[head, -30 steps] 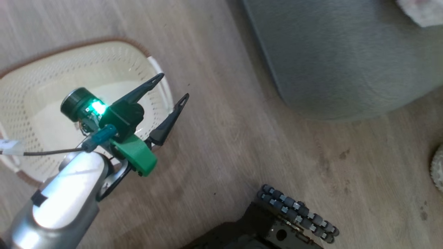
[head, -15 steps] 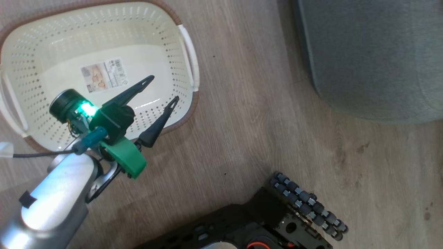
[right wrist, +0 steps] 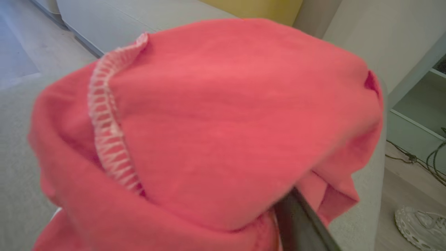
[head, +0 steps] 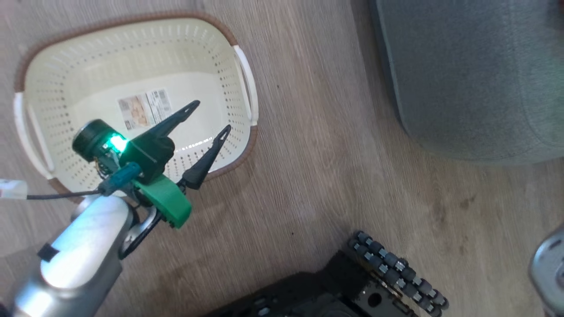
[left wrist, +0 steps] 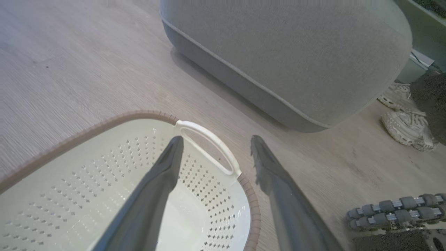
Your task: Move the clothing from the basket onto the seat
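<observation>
The cream basket (head: 132, 20) stands on the wooden floor with only a label (head: 145, 108) on its bottom. My left gripper (head: 212, 116) hangs open over the basket's right end, nothing between its fingers; its own view has the left gripper (left wrist: 216, 139) above the white handle (left wrist: 209, 132). The grey seat (head: 462, 79) lies to the right, apart from the basket. In the right wrist view the red clothing (right wrist: 216, 122) with white trim bulges close to the camera over the grey seat (right wrist: 21, 157). One dark finger (right wrist: 299, 223) of my right gripper sticks out under the cloth; the other is hidden.
My base with its roller wheel (head: 396, 273) sits at the bottom of the head view, and a pale forearm (head: 548, 273) at the lower right. A white shoe (left wrist: 407, 127) lies on the floor past the seat's corner. Cables (right wrist: 418, 157) run along the floor.
The head camera has shifted, so the basket sits slightly further right in the picture. A pale forearm has come in at the lower right. The left gripper stays open over the basket.
</observation>
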Tool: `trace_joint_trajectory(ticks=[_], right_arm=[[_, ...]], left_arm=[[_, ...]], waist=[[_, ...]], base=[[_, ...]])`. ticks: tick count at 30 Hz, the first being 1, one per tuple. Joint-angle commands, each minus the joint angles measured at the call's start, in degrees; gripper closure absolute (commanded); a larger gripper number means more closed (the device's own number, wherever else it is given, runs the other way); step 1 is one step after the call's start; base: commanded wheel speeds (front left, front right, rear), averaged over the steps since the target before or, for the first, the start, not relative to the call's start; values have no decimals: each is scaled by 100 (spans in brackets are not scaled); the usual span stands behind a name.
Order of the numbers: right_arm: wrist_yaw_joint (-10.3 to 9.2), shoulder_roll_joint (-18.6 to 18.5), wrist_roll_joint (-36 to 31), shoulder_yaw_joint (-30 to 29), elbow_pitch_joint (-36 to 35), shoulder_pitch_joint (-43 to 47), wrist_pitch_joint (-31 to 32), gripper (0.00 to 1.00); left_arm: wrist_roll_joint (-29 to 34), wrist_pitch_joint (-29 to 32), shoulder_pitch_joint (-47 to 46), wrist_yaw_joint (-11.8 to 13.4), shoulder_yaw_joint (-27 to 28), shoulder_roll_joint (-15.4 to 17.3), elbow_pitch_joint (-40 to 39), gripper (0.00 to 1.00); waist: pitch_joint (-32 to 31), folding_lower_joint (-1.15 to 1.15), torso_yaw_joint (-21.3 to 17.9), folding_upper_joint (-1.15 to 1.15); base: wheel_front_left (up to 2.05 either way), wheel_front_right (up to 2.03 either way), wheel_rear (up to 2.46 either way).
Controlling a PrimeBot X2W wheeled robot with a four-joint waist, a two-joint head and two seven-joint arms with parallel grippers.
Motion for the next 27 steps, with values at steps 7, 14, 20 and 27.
trace_joint_trajectory(ticks=[7, 14, 20, 27], right_arm=[[-2, -236, 584, 902, -330, 982, -499, 0], [-2, -208, 862, 1637, -741, 2014, -615, 0], [-2, -214, 1204, 2267, -1059, 2621, -777, 0], [-2, -81, 1429, 3167, -1380, 3012, -936, 0]], left_arm=[[-148, -204, -47, 44, 182, -268, 312, 0], [-266, -267, 23, 50, 371, -696, 789, 0], [-259, -270, 267, 62, 908, -1014, 981, 0], [-150, -271, 648, 78, 1746, -1346, 1220, 0]], waist=[[-703, 0, 150, 0], [-1391, 0, 451, 0], [-2010, 0, 755, 0], [-2705, 0, 1101, 0]], base=[[0, 0, 0], [0, 0, 0], [0, 0, 0], [0, 0, 0]])
